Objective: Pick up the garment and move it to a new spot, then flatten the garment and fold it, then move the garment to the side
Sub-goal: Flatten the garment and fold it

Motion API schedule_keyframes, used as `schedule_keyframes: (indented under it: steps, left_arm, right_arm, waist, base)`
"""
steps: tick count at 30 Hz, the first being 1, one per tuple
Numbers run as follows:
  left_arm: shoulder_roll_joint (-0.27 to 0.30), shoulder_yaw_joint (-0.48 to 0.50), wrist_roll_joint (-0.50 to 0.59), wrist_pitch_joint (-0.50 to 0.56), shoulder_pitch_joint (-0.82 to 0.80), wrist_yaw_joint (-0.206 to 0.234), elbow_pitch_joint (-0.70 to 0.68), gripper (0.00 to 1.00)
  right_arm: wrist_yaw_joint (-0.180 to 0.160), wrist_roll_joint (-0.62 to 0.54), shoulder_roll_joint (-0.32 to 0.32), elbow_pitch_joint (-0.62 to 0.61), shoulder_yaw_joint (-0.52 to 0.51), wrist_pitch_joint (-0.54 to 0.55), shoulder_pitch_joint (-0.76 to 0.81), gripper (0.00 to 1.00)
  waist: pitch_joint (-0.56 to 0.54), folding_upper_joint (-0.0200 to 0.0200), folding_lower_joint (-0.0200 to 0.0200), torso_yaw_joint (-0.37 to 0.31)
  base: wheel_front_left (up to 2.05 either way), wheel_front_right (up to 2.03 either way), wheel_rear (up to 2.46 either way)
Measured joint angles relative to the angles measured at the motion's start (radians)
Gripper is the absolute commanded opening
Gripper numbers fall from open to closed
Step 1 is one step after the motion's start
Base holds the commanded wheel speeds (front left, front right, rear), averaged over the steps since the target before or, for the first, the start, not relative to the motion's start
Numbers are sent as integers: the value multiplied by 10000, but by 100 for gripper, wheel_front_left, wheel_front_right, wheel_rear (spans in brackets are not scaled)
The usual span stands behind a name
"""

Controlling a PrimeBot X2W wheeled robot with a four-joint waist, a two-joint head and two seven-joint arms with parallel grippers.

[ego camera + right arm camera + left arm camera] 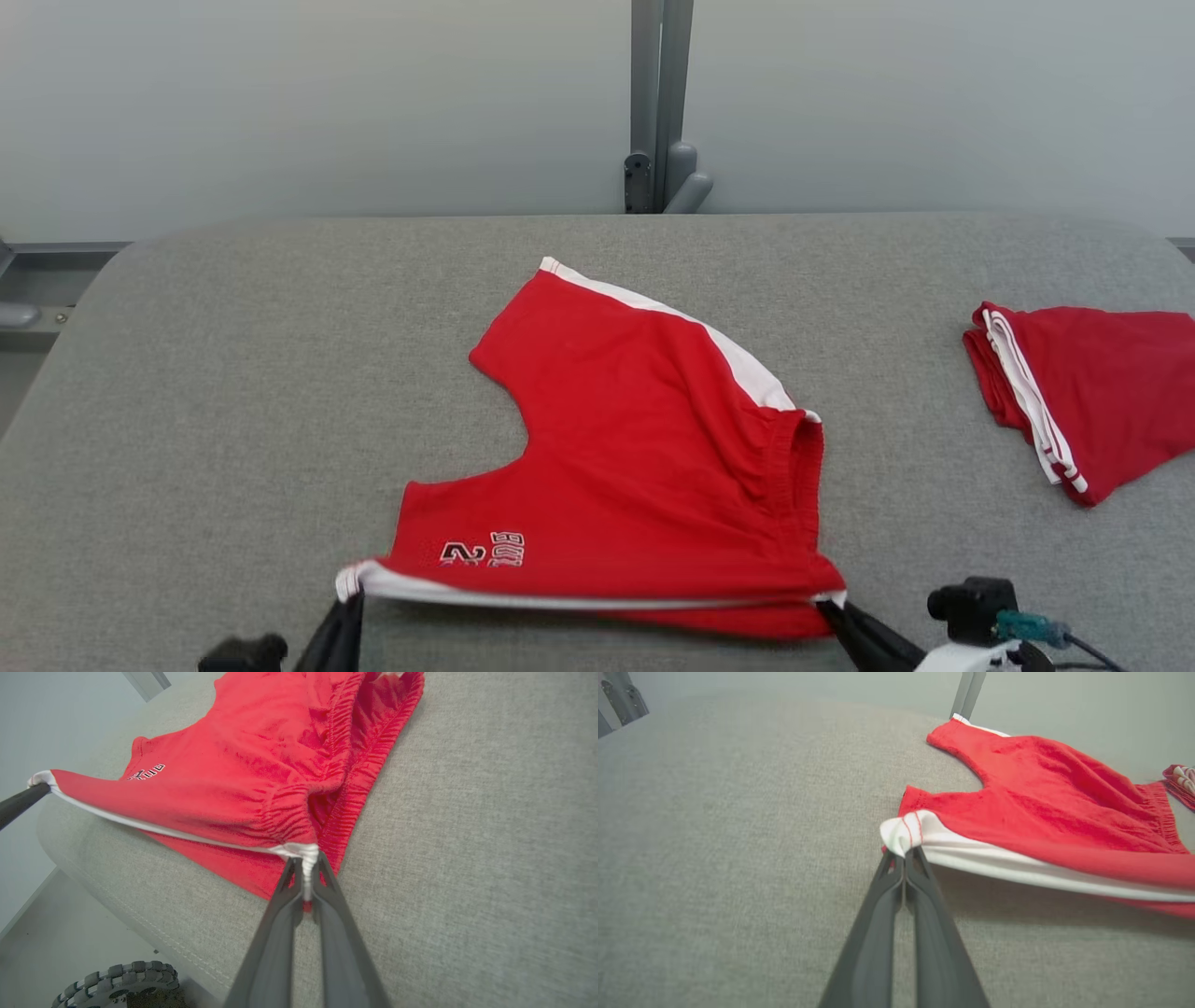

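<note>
The garment is a pair of red shorts with white side stripes and a small printed logo, lying mid-table with its near edge lifted. My left gripper is shut on the white hem corner of the near leg. My right gripper is shut on the white waistband corner. The white-striped edge is stretched taut between the two grippers, just above the cloth-covered table. In the right wrist view the red shorts spread away from my fingers, and the left gripper's finger shows at the left edge.
A second red garment with white stripes lies folded at the table's right edge. A grey post stands behind the table's far edge. The table's near rim and a wheel on the floor show below it.
</note>
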Motion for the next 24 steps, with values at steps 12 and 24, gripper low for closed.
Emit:
schedule_keyframes:
  steps: [12,24]
  left_arm:
    - [989,-1486,485,-13,-5572,10,961,0]
    - [1064,-3697,516,-12,-10287,12,4598,0]
  right_arm:
    - [-12,995,1308,-184,-2148,-2,-2503,0]
    - [-15,-167,2671,328,-3513,-4,-3879,0]
  waist:
    - [1652,0,0,-256]
    - [4310,0,0,-1010]
  base:
    - [0,0,0]
    - [0,0,0]
